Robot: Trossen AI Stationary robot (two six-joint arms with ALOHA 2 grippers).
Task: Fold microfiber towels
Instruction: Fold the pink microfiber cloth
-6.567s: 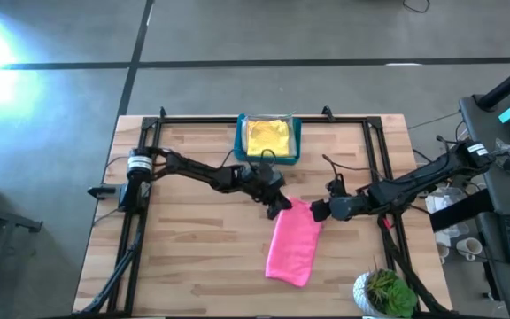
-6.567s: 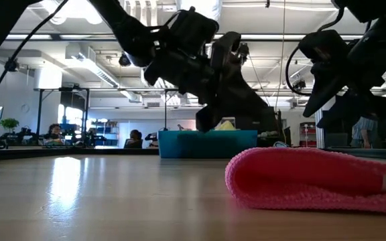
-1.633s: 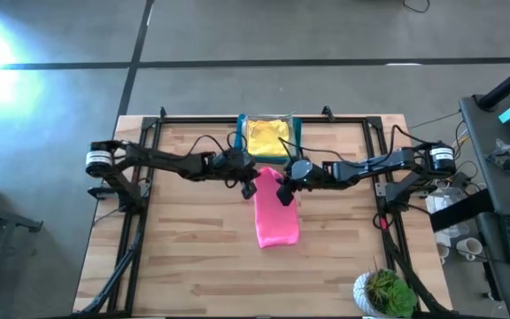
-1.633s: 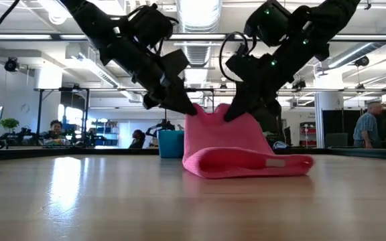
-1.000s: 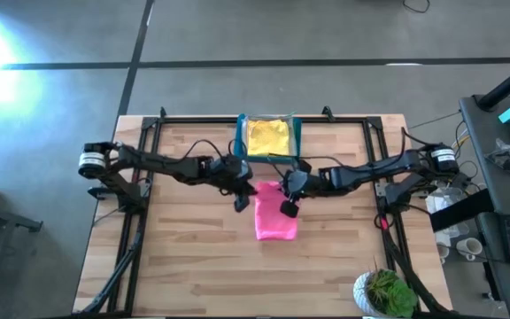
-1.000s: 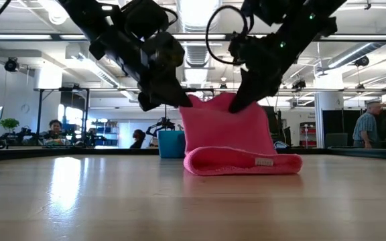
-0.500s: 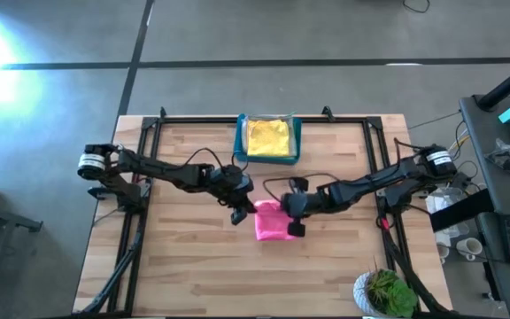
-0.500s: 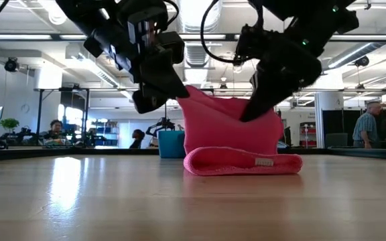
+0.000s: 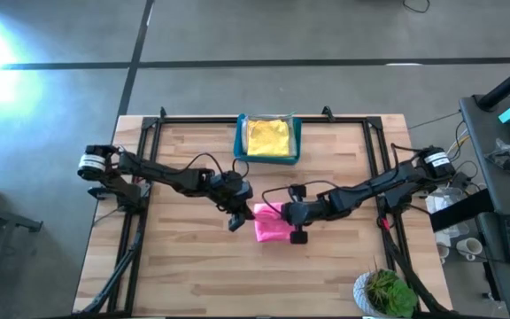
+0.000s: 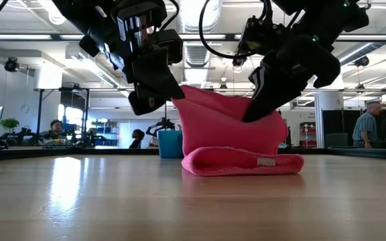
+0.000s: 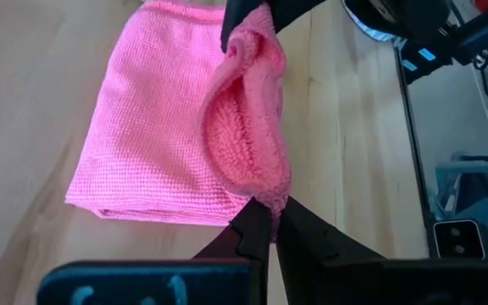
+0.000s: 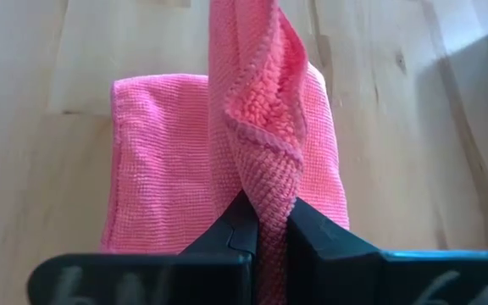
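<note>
**You are pulling the pink flap over to finish the fold**

On the left, your left gripper (image 9: 235, 219) is pinching one corner of the pink towel (image 9: 271, 226) tight, with its fingers closed on the cloth. You are holding that corner up off the table (image 9: 184, 266). It is sitting nearer to you than it was a second ago, when it was up by the far edge of the towel.

In the middle, the pink towel is lying on the wood, already folded into a short block. The loose flap is standing up over it like a little tent. The towel is looking shorter than before, so the fold is nearly done.

On the right, your right gripper (image 9: 297, 232) is pinching the other corner, closed tight too. It is coming toward you along with the left one.

Far back, the yellow towel (image 9: 268, 136) is waiting in the blue bin (image 9: 240, 142).
</note>
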